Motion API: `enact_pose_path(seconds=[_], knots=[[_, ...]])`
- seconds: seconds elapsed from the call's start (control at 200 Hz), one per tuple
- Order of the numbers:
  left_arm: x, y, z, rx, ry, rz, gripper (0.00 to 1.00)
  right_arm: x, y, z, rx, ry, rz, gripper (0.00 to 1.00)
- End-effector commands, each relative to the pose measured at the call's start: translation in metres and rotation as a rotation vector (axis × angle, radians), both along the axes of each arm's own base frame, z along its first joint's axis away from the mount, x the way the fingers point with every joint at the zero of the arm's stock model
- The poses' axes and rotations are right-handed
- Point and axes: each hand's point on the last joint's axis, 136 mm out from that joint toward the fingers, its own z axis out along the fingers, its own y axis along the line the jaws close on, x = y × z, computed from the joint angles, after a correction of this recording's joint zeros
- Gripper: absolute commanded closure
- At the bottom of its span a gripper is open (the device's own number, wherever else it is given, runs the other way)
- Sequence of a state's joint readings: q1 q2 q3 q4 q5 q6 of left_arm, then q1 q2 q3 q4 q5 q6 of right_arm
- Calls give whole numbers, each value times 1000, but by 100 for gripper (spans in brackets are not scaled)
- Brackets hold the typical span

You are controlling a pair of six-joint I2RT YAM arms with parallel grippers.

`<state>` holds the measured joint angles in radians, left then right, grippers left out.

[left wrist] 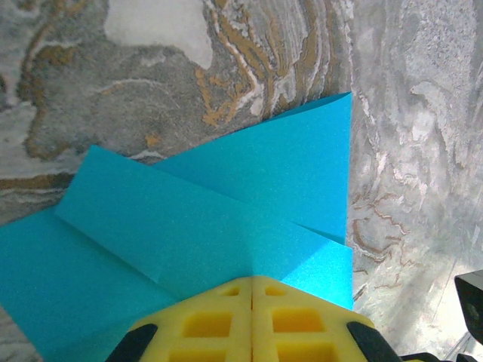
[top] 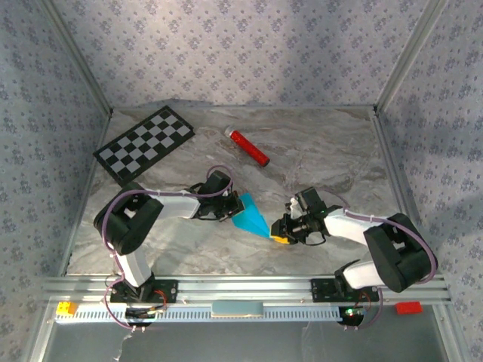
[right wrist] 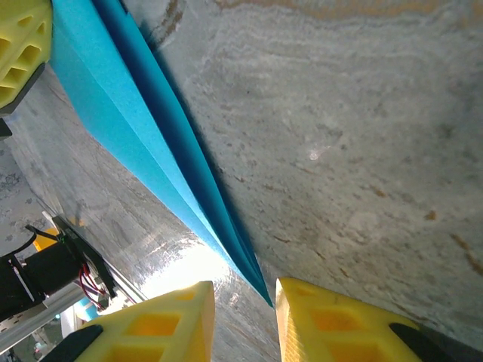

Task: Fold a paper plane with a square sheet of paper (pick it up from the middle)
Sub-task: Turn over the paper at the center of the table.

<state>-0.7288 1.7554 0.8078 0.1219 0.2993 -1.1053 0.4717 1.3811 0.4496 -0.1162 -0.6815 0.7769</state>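
As left wrist reveals, paper plane [left wrist: 226, 219] layers overlap.

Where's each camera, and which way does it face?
Top external: overhead behind the robot, facing down at the table; left arm, right arm.
Left wrist: over the folded blue paper, facing down; left gripper, shut.
Right wrist: low by the table, facing the paper's tip; right gripper, open.
Shared: the paper, in all three.
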Motion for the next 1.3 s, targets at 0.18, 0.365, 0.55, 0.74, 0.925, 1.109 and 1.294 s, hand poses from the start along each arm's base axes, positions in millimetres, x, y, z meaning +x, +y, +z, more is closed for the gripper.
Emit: enact_pose_path(seconds=[0.18, 0.365, 0.55, 0.74, 0.925, 1.109, 1.294], knots=[[-7, 6, -9, 26, 35, 7, 93, 3, 9, 3, 20, 9, 14, 71], [-7, 6, -9, 25, 34, 9, 93, 4, 11, 4, 27, 2, 12, 73], [-6, 5, -10, 25, 34, 6, 93, 8, 13, 7, 36, -13, 12, 76], [-6, 5, -11, 22, 37, 6, 93, 12, 14, 9, 43, -29, 5, 77], [-6, 3, -11, 17, 35, 3, 94, 16, 16, 12, 58, -45, 6, 78], [-4, 0, -5, -8, 16, -2, 92, 16, 16, 11, 57, -50, 16, 82], [0, -7, 12, -57, -27, -18, 86, 12, 17, 13, 71, -54, 37, 91]])
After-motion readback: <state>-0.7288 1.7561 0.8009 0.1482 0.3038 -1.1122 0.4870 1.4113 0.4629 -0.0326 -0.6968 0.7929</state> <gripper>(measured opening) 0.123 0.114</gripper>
